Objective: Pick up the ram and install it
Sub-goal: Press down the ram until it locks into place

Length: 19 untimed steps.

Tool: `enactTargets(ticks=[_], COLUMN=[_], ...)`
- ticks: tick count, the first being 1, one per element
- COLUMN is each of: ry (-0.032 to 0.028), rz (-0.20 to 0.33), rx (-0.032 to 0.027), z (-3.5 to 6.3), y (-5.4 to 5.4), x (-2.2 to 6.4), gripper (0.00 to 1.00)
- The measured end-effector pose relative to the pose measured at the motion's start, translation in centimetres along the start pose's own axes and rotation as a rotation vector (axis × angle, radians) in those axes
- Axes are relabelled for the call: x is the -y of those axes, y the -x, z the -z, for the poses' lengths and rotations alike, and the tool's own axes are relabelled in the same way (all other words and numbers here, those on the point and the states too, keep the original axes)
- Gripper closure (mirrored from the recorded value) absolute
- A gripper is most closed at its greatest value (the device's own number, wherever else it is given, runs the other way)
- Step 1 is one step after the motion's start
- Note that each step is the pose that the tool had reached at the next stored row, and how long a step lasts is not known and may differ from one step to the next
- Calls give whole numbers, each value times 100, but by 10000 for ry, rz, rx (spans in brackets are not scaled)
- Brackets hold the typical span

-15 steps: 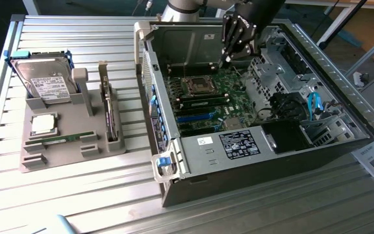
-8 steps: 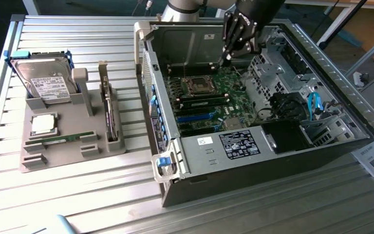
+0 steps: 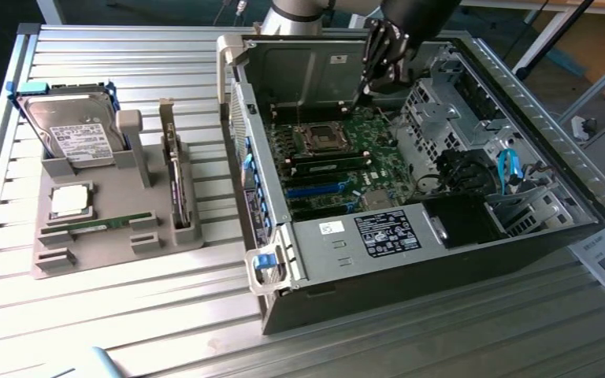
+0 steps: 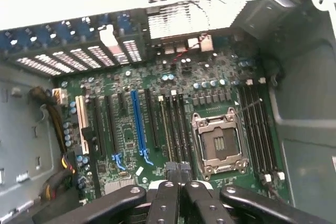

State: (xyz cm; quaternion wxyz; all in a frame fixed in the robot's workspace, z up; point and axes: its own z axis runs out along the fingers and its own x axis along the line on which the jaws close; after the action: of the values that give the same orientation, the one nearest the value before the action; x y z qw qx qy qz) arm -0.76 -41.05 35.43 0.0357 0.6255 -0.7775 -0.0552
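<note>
Green ram [image 3: 100,226] lies in its grey holder [image 3: 113,236] on the table [image 3: 124,315], well apart from the pincer [image 4: 178,170], pressed together above the motherboard [image 4: 157,124].

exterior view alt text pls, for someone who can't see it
A robot arm's gripper reaches into an open computer case above the motherboard. On the exterior view's left, a grey tray holds the ram, a hard drive and a processor.

Arm lowered, jaws closed together.
</note>
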Motion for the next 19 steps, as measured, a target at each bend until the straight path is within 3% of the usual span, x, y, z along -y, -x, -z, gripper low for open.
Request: enactTargets(ticks=[9, 19], ry=[-33, -62], rz=[-2150, -4142], rx=[268, 519], z=[-4, -7], y=[0, 0], x=[1, 1], gripper=[90, 90])
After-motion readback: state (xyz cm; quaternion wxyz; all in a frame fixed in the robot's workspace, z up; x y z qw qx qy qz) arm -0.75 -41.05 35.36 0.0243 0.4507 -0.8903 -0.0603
